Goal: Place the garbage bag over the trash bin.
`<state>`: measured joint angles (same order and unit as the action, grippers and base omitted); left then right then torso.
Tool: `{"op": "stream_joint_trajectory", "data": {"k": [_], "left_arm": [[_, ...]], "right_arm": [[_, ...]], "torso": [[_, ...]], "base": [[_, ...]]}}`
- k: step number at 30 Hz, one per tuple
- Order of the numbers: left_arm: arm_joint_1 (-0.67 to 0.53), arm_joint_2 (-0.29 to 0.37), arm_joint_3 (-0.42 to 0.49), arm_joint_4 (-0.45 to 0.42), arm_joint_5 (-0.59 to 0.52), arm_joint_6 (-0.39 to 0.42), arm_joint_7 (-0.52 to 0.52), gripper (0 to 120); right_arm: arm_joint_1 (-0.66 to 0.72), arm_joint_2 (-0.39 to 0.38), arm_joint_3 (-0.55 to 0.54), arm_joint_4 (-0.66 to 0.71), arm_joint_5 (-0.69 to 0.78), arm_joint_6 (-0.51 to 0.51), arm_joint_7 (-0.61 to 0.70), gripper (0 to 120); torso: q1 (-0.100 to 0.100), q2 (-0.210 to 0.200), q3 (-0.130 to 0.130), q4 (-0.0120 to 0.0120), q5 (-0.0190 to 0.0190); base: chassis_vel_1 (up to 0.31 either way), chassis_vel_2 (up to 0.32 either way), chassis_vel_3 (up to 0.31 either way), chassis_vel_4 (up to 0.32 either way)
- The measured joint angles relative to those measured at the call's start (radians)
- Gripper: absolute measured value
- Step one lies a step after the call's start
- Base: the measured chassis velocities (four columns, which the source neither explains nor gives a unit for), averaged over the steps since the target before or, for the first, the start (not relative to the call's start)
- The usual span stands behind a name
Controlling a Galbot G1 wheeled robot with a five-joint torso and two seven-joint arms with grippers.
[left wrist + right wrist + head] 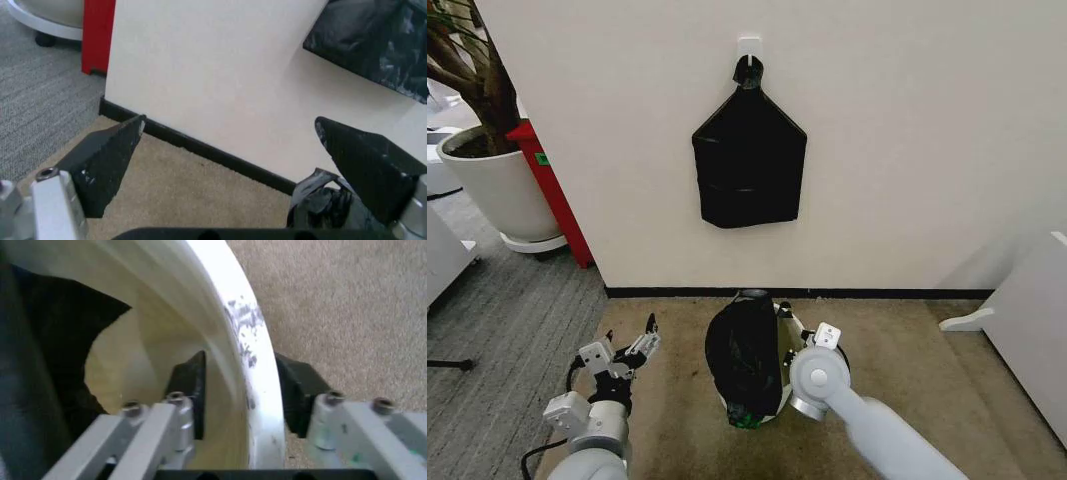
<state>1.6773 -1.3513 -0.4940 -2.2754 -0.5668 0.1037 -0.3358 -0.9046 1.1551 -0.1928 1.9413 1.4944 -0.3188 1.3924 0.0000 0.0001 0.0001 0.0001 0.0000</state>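
Garbage bag (745,362) partly on: right gripper (241,390) straddles the trash bin (250,340) rim, one finger inside, one outside, not clamped. Black plastic covers the bin's left side and hangs inside; right rim bare. Left gripper (635,352) wide apart, empty, just beside the bin. Spreading remains.

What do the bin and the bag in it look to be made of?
Bin: probably hard plastic, smooth white, slightly scuffed rim, loosely between the right gripper's fingers. Bag: thin plastic film by the look, black, crinkled and limp.
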Motion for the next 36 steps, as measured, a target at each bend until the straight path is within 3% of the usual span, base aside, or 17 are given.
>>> {"op": "stream_joint_trajectory", "data": {"k": [4,9,12,14,17,21,23,25,27,32,36], "left_arm": [[-0.008,0.009,0.001,-0.001,-0.001,0.009,0.008,100],[-0.037,0.025,0.006,0.002,-0.008,0.030,0.011,100],[-0.075,0.048,0.013,0.016,-0.029,0.054,0.010,100],[-0.084,0.053,0.014,0.020,-0.034,0.059,0.010,100],[-0.162,0.102,0.022,0.066,-0.080,0.111,0.002,100],[-0.231,0.175,0.032,0.113,-0.104,0.202,0.001,100],[-0.242,0.190,0.035,0.120,-0.106,0.225,0.002,100],[-0.294,0.267,0.062,0.157,-0.105,0.297,0.023,100],[-0.323,0.317,0.086,0.178,-0.084,0.318,0.060,100],[-0.365,0.354,0.154,0.204,-0.069,0.331,0.116,100],[-0.418,0.349,0.226,0.238,-0.056,0.311,0.131,100]], "right_arm": [[0.000,-0.027,0.003,0.046,-0.008,0.000,0.000,51],[-0.018,-0.058,0.006,0.094,-0.056,-0.005,-0.024,63],[-0.054,-0.085,0.015,0.134,-0.139,-0.016,-0.085,79],[-0.064,-0.092,0.016,0.144,-0.167,-0.018,-0.104,81],[-0.156,-0.148,0.026,0.201,-0.440,-0.015,-0.309,97],[-0.230,-0.182,0.042,0.219,-0.714,0.088,-0.456,100],[-0.239,-0.186,0.046,0.219,-0.750,0.105,-0.472,100],[-0.324,-0.225,0.125,0.210,-0.964,0.214,-0.638,100],[-0.408,-0.287,0.230,0.202,-1.099,0.285,-0.750,100],[-0.472,-0.370,0.365,0.139,-1.169,0.367,-0.879,100],[-0.469,-0.367,0.474,0.045,-1.172,0.421,-1.003,100]], "torso": [[0.000,0.000,0.000,0.0002,0.0001],[0.000,0.000,0.000,0.0002,0.0001],[0.000,0.000,0.000,0.0003,0.0001],[0.000,0.000,0.000,0.0002,0.0002],[0.000,0.000,0.000,-0.0001,0.0000],[0.000,0.000,0.000,-0.0002,0.0000],[0.000,0.000,0.000,-0.0002,0.0000],[0.000,0.000,0.000,-0.0002,0.0000],[0.000,0.000,0.000,-0.0001,0.0000],[0.000,0.000,0.000,-0.0001,0.0001],[0.000,0.000,0.000,0.0000,0.0003]], "base": [[0.000,0.000,0.000,0.000],[0.000,0.000,0.000,0.000],[0.000,0.000,0.000,0.000],[0.000,0.000,0.000,0.000],[0.000,0.000,0.000,0.000],[0.000,0.000,0.000,0.000],[0.000,0.000,0.000,0.000],[0.000,0.000,0.000,0.000],[0.000,0.000,0.000,0.000],[0.000,0.000,0.000,0.000],[0.000,0.000,0.000,0.000]]}}
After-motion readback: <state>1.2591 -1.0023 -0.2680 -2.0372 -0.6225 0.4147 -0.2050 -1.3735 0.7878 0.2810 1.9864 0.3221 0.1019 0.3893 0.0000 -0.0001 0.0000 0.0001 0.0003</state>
